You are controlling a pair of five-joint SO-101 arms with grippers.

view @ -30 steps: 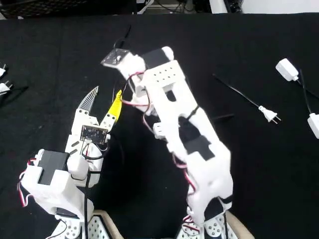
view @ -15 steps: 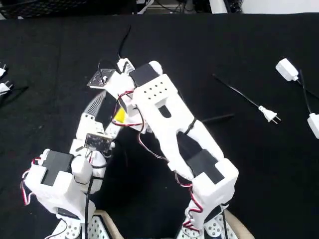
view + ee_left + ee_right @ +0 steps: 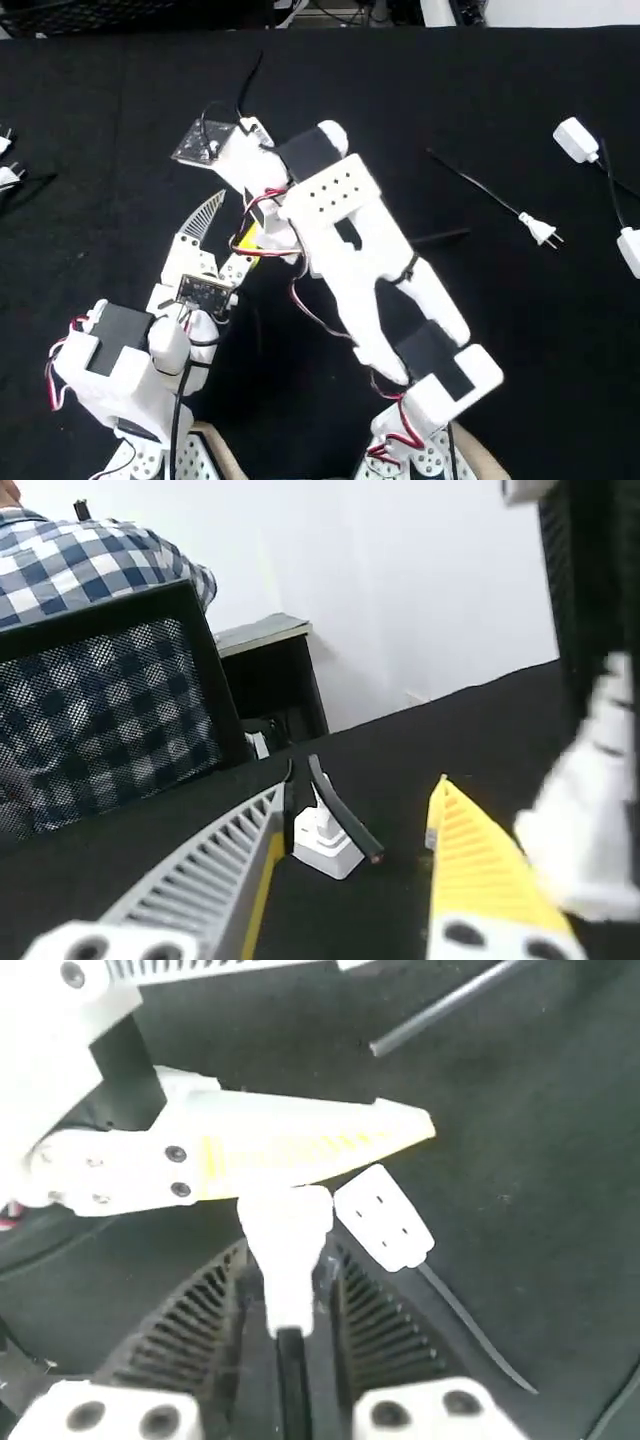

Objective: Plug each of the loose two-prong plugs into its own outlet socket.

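In the right wrist view my right gripper (image 3: 287,1258) is shut on a white two-prong plug (image 3: 285,1235), whose black cable runs back between the dark fingers. A white outlet socket (image 3: 385,1218) lies on the black cloth just beside the plug's tip. The yellow finger (image 3: 300,1145) of my left gripper crosses right above them. My left gripper (image 3: 232,218) stands open at the table's near left, under the right arm's wrist. Between its grey and yellow fingers the left wrist view shows a small white socket block (image 3: 325,848) with a black cable.
Another loose plug (image 3: 541,231) on a black cable lies at the right. Two white sockets (image 3: 574,138) (image 3: 631,250) sit near the right edge. More plugs (image 3: 6,176) lie at the far left edge. The right arm (image 3: 350,250) crosses the table's middle.
The right arm's wrist has swung left and down over the left gripper. The left gripper has drawn back slightly toward its base.
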